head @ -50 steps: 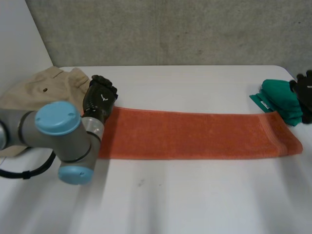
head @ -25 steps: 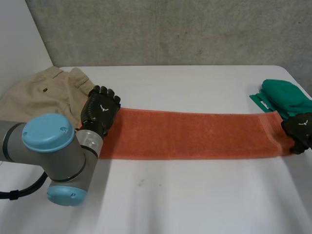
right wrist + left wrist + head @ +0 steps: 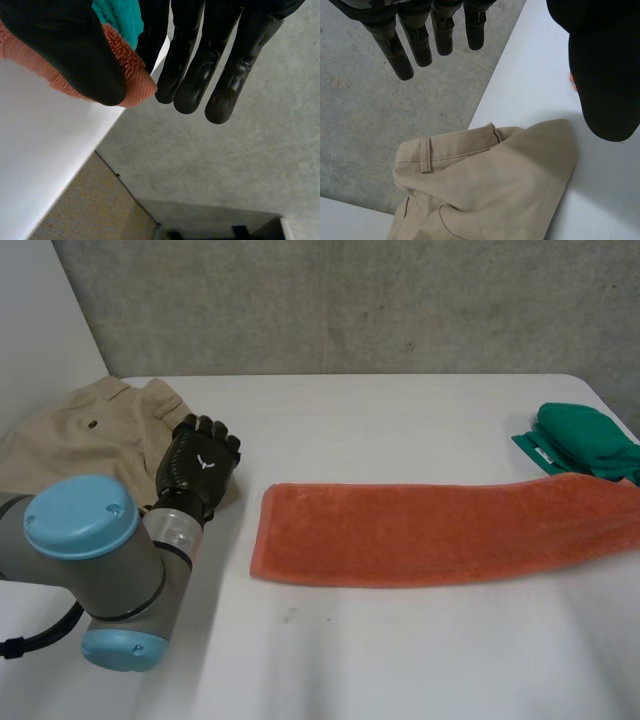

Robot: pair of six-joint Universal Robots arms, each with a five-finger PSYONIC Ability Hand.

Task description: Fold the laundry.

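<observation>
White surface [image 3: 400, 660] first, carrying all the laundry. Across its middle, a long orange towel [image 3: 420, 535], apparently folded lengthwise into a narrow band. Lies flat for most of its run, with the near-left end square and free and the right end rising off past the edge, just beside a folded green cloth [image 3: 585, 440]. At the far left corner, tan trousers [image 3: 80, 435], rumpled and unfolded.

Terry weave, so probably soft, limp and light. Sags wherever unsupported, drags rather than slides on the surface, and keeps no shape of its own. Nothing fragile about it. Best taken at the corners or along a short end, both layers pinched together, so the band stays even when one end is carried over to meet the other. A grip in the middle would likely just bunch it.

Left hand [image 3: 200, 465] hovers over the edge of the trousers, apart from the towel's free end. Fingers [image 3: 420, 40] straight and spread from the thumb, holding nothing.

Right hand [image 3: 200, 40] pinches the towel's right end between thumb [image 3: 65, 50] and straight fingers [image 3: 192, 75], the nubby corner poking out just past the thumb tip.
</observation>
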